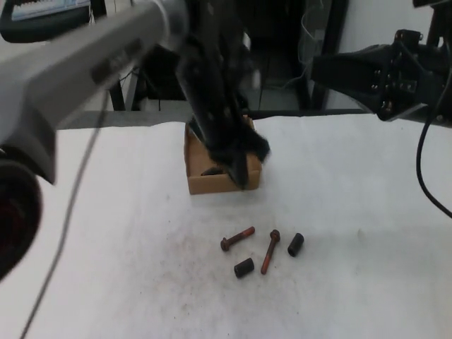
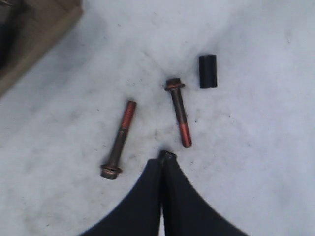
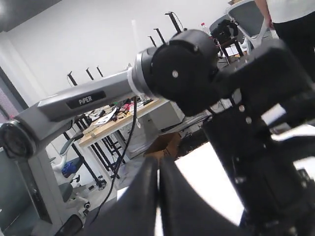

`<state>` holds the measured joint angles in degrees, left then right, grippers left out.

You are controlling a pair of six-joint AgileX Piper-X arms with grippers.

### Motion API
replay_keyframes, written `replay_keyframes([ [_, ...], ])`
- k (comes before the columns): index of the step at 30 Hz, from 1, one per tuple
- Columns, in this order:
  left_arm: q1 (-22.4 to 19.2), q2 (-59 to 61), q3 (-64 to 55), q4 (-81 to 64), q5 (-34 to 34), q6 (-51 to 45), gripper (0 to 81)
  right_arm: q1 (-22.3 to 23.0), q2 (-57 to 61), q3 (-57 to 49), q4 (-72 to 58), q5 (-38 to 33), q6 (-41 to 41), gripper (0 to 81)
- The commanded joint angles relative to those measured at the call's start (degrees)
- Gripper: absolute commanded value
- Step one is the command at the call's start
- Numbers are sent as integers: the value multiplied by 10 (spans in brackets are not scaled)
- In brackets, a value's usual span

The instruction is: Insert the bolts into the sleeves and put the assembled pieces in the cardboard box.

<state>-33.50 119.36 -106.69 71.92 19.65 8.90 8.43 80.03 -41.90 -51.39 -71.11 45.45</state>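
Two orange-tipped bolts (image 1: 236, 239) (image 1: 270, 251) lie on the white bench in front of the cardboard box (image 1: 201, 185). A black sleeve (image 1: 244, 268) sits in front of them, and another sleeve (image 1: 295, 244) lies to their right. My left gripper (image 1: 236, 166) hangs over the box's front edge. In the left wrist view its fingers (image 2: 147, 196) are shut and empty, above the bolts (image 2: 118, 142) (image 2: 178, 110) and one sleeve (image 2: 207, 71); the other sleeve is mostly hidden behind the fingertips. My right gripper (image 1: 321, 70) is raised at the back right, its fingers (image 3: 142, 196) shut on nothing.
Something dark (image 1: 210, 171) lies inside the box; what it is I cannot tell. A corner of the box (image 2: 34, 29) appears in the left wrist view. White bench surface (image 1: 367, 212) spreads around the parts. A black cable (image 1: 424, 176) hangs at the right.
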Motion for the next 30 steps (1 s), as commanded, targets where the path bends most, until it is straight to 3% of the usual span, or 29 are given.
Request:
replay_keyframes([
  [1, -30, 2, 25, -43, -70, -30, 1, -9, -5, 7, 2, 0, 0, 8],
  [5, -65, 2, 71, -127, -190, -50, 1, -51, -5, 43, 2, 25, -1, 8],
  [7, -76, 2, 90, -152, -215, -66, 1, -83, -5, 64, 2, 44, -1, 8],
  [10, -83, 2, 119, -197, -214, -110, 1, -134, -5, 93, 2, 82, -1, 8],
  [15, -84, 2, 149, -242, -149, -162, 1, -211, -5, 121, 2, 113, -5, 8],
  [20, -84, 2, 154, -238, -144, -162, 1, -267, -5, 123, 118, 158, -93, 8],
  [25, -84, -1, 154, -238, -100, -160, 1, -280, -5, 123, 346, 322, -278, 8],
  [30, -84, -7, 154, -241, -78, -159, 1, -250, -15, 122, 452, 461, -370, 8],
])
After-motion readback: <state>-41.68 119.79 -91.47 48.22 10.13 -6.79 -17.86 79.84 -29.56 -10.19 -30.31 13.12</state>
